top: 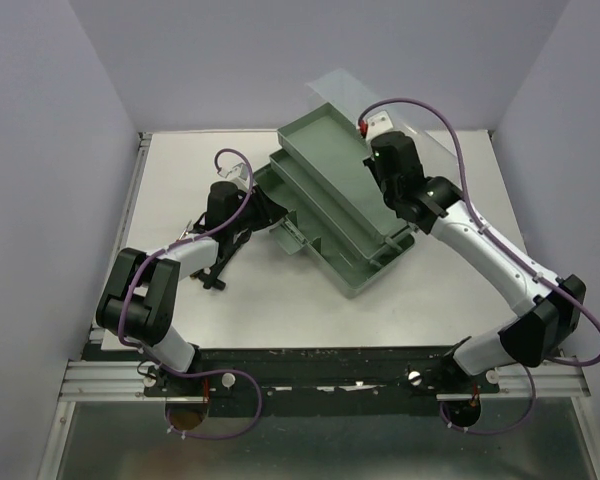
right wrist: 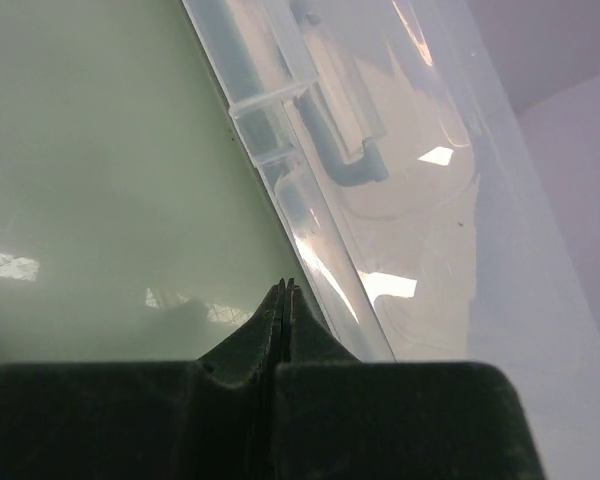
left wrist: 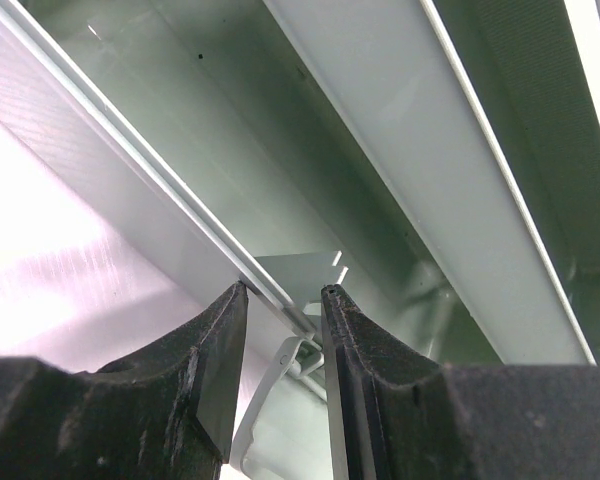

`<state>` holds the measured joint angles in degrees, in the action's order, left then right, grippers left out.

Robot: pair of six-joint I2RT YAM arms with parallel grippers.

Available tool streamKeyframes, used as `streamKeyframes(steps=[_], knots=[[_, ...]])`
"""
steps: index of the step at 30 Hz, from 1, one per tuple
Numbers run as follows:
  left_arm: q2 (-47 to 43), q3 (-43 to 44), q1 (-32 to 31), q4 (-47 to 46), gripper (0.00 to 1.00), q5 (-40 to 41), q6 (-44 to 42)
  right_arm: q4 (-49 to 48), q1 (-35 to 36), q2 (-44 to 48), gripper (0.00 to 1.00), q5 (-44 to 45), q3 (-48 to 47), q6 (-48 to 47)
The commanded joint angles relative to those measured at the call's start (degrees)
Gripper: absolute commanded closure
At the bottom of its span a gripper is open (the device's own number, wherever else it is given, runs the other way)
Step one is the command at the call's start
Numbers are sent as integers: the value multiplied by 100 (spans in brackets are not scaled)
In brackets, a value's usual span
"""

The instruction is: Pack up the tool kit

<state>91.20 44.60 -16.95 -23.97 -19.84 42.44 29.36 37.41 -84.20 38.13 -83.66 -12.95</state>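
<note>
The green tool box (top: 352, 228) stands open in the middle of the table, its tiered trays (top: 325, 150) fanned out and its clear lid (top: 342, 88) tipped back. My left gripper (top: 271, 207) is at the box's left end. In the left wrist view it (left wrist: 285, 290) is closed on the box's outer rim, by the green latch. My right gripper (top: 378, 160) is at the top tray's far right edge. In the right wrist view it (right wrist: 284, 286) is shut and empty, over the green tray floor (right wrist: 100, 180) beside the clear lid (right wrist: 430, 200).
A small black tool-like thing (top: 212, 276) lies on the white table (top: 280, 310) under my left forearm. Purple walls close in the left, back and right. The arms' base rail (top: 320, 380) runs along the near edge.
</note>
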Motion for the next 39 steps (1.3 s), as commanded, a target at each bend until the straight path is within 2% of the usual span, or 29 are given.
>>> streamKeyframes(steps=[1, 6, 11, 14, 19, 24, 28, 31, 33, 35, 39], knots=[[232, -30, 34, 735, 57, 428, -455, 386, -540, 44, 95, -1166, -195, 556], [205, 22, 34, 806, 57, 428, -534, 377, -1077, 1, 93, -2027, -274, 855], [162, 75, 25, 867, 57, 437, -578, 482, -1280, 35, 85, -2872, -493, 1057], [144, 110, 25, 902, 57, 445, -613, 570, -1280, 150, 79, -3013, -643, 1180], [179, 172, 16, 955, 57, 437, -640, 772, -1280, 369, 73, -2768, -845, 1286], [179, 260, 8, 999, 57, 437, -763, 878, -1280, 817, 57, -2819, -802, 1585], [109, 453, -10, 1166, 55, 498, -956, 869, -1280, 1309, 41, -3030, -556, 1690], [4, 672, -19, 1306, 45, 568, -1114, 869, -1280, 1661, 26, -3224, -362, 1682], [-93, 883, -28, 1464, 29, 647, -1228, 869, -1280, 1863, 19, -3303, -204, 1691], [-155, 1137, -28, 1648, 19, 726, -1334, 869, -1280, 2039, 17, -3391, -46, 1682], [-277, 1937, -54, 2333, 6, 1059, -1668, 799, -1280, 2329, 13, -3619, 314, 1673]])
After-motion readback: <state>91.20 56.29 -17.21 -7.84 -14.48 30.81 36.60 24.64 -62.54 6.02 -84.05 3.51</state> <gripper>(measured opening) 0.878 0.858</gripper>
